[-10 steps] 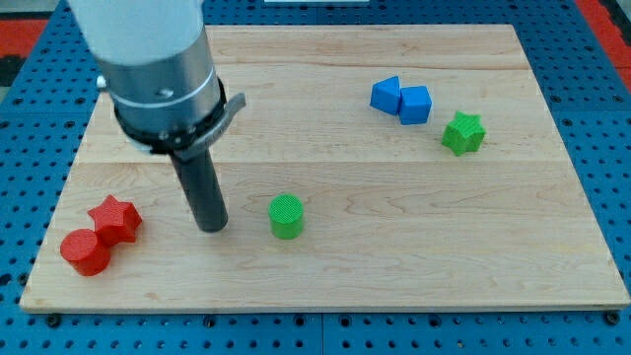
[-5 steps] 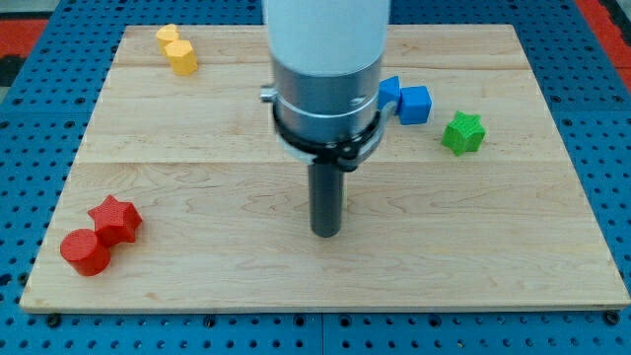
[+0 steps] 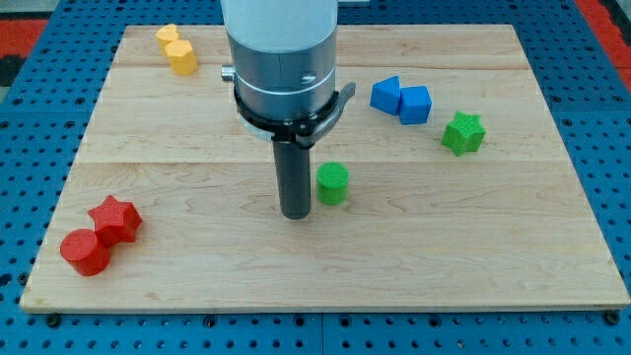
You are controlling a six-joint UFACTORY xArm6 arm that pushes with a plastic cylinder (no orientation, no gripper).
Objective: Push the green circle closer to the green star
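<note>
The green circle (image 3: 332, 183) stands near the middle of the wooden board (image 3: 493, 247). The green star (image 3: 462, 133) sits towards the view's right, above and to the right of the circle. My tip (image 3: 296, 212) rests on the board just to the left of the green circle and slightly below it, close to it; I cannot tell whether they touch. The arm's grey body rises above the tip and hides part of the board behind it.
Two blue blocks (image 3: 402, 100) sit side by side, up and left of the green star. Two yellow blocks (image 3: 177, 49) are at the top left. A red star (image 3: 115, 218) and a red circle (image 3: 85, 251) sit at the bottom left.
My tip swept right from the left of the green circle, then drew back slightly left. The green circle now stands further right and higher, nearer the green star.
</note>
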